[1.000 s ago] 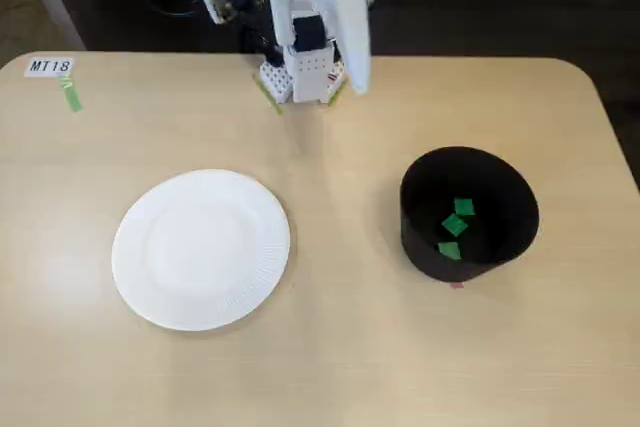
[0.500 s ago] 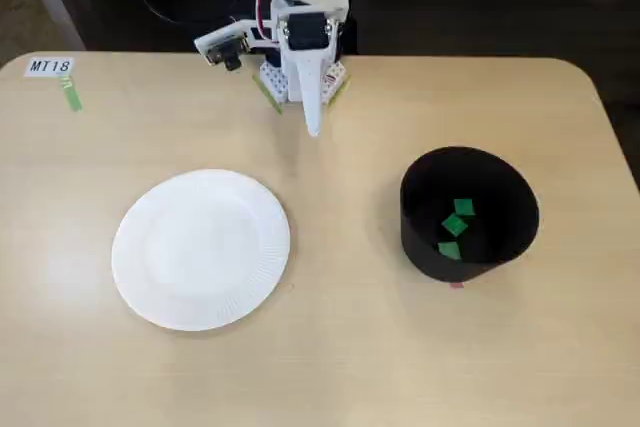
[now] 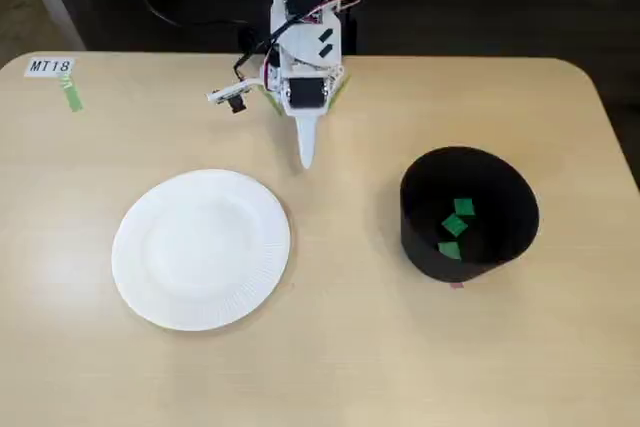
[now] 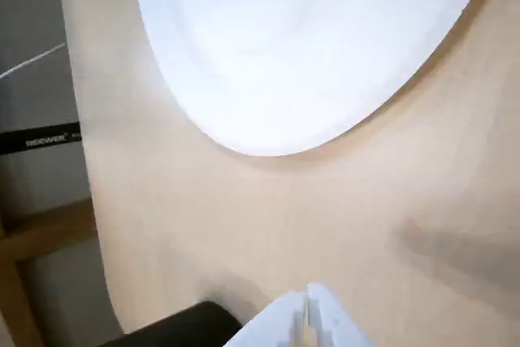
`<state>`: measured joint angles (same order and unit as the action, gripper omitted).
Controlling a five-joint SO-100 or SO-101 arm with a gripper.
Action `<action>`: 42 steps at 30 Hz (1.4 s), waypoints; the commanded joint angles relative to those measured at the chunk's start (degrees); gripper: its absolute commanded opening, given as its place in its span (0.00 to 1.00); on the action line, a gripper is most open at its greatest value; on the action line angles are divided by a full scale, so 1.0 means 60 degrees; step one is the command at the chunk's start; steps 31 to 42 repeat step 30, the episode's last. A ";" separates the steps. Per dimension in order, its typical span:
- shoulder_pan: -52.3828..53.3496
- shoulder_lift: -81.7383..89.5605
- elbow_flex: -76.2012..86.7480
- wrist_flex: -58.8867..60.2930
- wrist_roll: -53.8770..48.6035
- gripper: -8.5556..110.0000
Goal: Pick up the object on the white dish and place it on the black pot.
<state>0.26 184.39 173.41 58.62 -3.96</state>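
Observation:
The white dish (image 3: 200,249) lies on the left half of the table with nothing on it; its edge also fills the top of the wrist view (image 4: 309,46). The black pot (image 3: 468,247) stands on the right, and three small green cubes (image 3: 454,225) lie on its bottom. My gripper (image 3: 307,154) hangs shut in front of the arm's base, tip pointing down at the table. It is behind the dish's far right edge and well left of the pot. In the wrist view its white fingertips (image 4: 307,318) meet at the bottom edge, holding nothing.
A label reading MT18 (image 3: 50,66) and a green tape strip (image 3: 72,97) sit at the back left corner. The arm's base (image 3: 300,77) stands at the table's far edge. A dark rounded shape (image 4: 175,329) shows at the wrist view's bottom left.
The arm has folded down from a raised pose. Its gripper tip swung from right of the base to straight in front of it and dropped closer to the table.

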 commanded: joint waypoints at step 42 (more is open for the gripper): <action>0.0073 0.1069 0.0513 -0.0044 -0.0146 0.07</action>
